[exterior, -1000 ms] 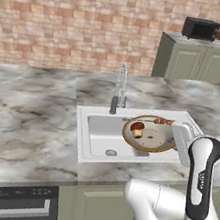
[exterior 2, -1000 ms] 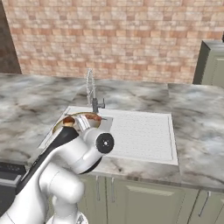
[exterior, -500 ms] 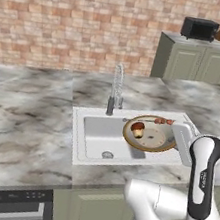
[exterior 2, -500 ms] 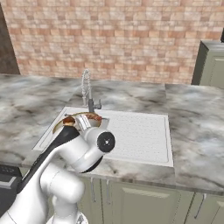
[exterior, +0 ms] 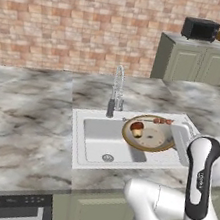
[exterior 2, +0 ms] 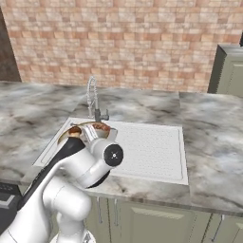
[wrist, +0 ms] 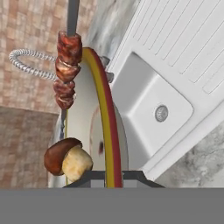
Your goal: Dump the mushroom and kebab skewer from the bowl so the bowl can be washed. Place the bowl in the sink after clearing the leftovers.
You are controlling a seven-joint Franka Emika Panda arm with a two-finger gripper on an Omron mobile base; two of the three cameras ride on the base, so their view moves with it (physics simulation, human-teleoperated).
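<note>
My gripper point(wrist: 111, 176) is shut on the near rim of the bowl point(wrist: 108, 109), its dark fingertips point(wrist: 89, 176) straddling the golden-brown edge. The bowl point(exterior: 150, 137) hangs roughly level over the right part of the white sink point(exterior: 94, 139), with my hand point(exterior: 179, 137) at its right side. Inside lies the mushroom point(exterior: 137, 129), brown cap and cream stem, also close to the fingertips in the hand view point(wrist: 68, 160). The kebab skewer point(exterior: 163, 121) rests along the bowl's far rim, its reddish chunks point(wrist: 66, 70) strung in a row. The bowl point(exterior 2: 78, 128) shows partly behind my arm.
A coiled chrome faucet point(exterior: 116, 91) stands behind the basin. The sink's ribbed drainboard point(exterior 2: 151, 144) lies to the right, its drain point(wrist: 161, 113) to the left of the bowl. Marble counter point(exterior: 24, 118) surrounds it. A brick wall runs behind, with green cabinets and a toaster oven point(exterior: 200, 29) far right.
The whole picture has shifted a little, so the base has moved. The bowl stays in my grip over the sink with the mushroom and skewer still in it.
</note>
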